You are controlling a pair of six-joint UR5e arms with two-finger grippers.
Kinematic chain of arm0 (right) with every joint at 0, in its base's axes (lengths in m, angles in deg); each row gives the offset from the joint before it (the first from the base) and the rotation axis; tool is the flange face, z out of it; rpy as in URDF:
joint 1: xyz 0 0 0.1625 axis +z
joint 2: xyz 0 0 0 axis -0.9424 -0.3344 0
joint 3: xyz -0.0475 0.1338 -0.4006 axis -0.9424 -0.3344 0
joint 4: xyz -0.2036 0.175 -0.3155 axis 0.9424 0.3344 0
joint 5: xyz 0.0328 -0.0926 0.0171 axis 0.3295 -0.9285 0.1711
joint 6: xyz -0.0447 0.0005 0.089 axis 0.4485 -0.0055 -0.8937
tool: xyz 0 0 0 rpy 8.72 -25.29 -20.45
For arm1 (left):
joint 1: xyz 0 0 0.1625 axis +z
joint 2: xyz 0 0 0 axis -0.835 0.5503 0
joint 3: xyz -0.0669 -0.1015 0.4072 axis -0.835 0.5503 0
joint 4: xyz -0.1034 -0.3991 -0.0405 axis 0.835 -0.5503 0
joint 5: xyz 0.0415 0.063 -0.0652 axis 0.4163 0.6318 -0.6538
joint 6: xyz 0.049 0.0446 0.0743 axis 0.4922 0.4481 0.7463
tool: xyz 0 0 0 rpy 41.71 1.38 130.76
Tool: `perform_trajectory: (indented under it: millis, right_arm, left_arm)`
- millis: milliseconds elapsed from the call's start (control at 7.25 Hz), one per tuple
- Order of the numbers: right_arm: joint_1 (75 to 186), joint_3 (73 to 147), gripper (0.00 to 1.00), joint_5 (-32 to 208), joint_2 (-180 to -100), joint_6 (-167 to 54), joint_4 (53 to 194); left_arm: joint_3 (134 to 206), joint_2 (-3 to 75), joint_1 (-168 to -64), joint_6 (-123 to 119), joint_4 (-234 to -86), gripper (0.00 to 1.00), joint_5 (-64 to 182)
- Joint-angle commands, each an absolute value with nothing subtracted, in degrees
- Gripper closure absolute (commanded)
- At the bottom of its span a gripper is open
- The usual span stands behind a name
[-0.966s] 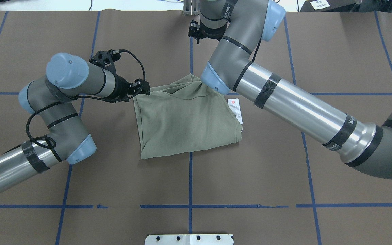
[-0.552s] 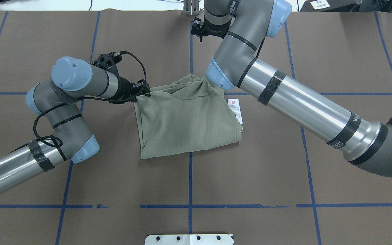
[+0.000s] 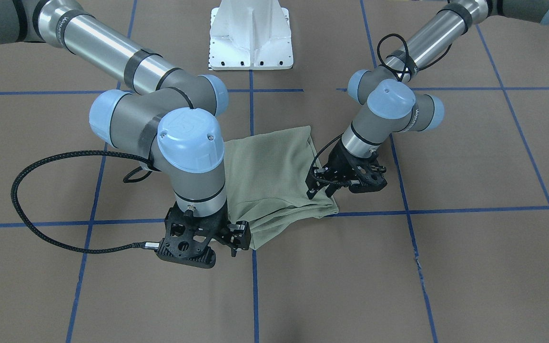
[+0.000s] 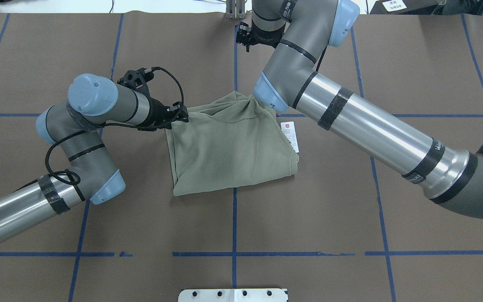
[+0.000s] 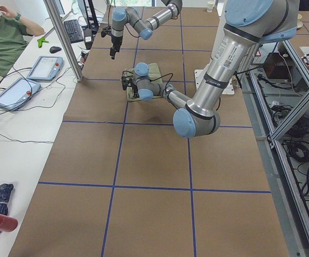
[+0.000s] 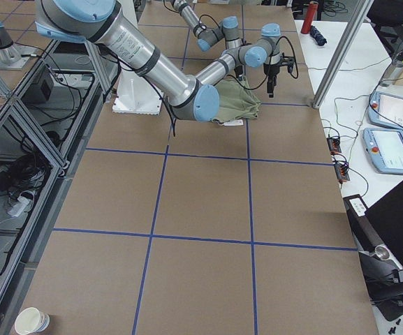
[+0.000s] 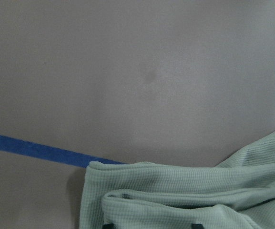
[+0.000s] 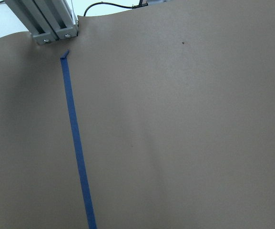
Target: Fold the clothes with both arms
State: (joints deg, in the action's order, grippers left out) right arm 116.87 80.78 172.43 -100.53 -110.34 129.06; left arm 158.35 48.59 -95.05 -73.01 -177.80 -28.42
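The pale sage-green shirt (image 4: 229,151) lies folded into a rough rectangle at the table's middle, with its white hang tag (image 4: 290,134) lying at its right edge. It also shows in the front view (image 3: 274,176). My left gripper (image 4: 181,116) is low at the shirt's far left corner, its jaws open at the bunched fabric edge (image 7: 185,195); the front view shows this gripper (image 3: 321,190) too. My right gripper (image 4: 243,37) hangs raised beyond the shirt's far edge, open and empty; it also shows in the front view (image 3: 238,243). Its wrist view shows bare table, with a metal post and a cable at the far edge.
Brown table cover with blue tape lines (image 4: 234,218). The white pedestal base (image 3: 250,38) stands at the robot's side. An aluminium post (image 8: 46,24) stands at the far table edge. Operator and tablets sit beyond the far edge (image 5: 15,64).
My left gripper has shifted a little right and nearer, onto the shirt's far left corner. My right arm drew slightly up and away, then stayed still. The shirt has not moved.
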Motion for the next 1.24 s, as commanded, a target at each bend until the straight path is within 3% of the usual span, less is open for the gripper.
perform_trajectory:
  millis: [0,138,276,414,1103]
  right_arm:
    - [116.9,80.8,0.0,172.4,-100.5,-110.3,129.1]
    - [116.9,80.8,0.0,172.4,-100.5,-110.3,129.1]
    - [116.9,80.8,0.0,172.4,-100.5,-110.3,129.0]
    - [116.9,80.8,0.0,172.4,-100.5,-110.3,129.0]
    - [116.9,82.1,0.0,172.4,-101.7,-110.3,129.0]
  left_arm:
    - [158.3,48.5,-94.5,-73.0,-177.7,0.59,-27.7]
    - [158.3,48.5,-94.5,-73.0,-177.7,0.63,-27.6]
    - [158.4,48.5,-94.5,-72.9,-177.6,0.74,-27.6]
    - [158.7,48.3,-94.5,-72.8,-177.5,1.0,-27.6]
    - [159.5,46.1,-97.2,-63.7,-177.4,1.0,-27.6]
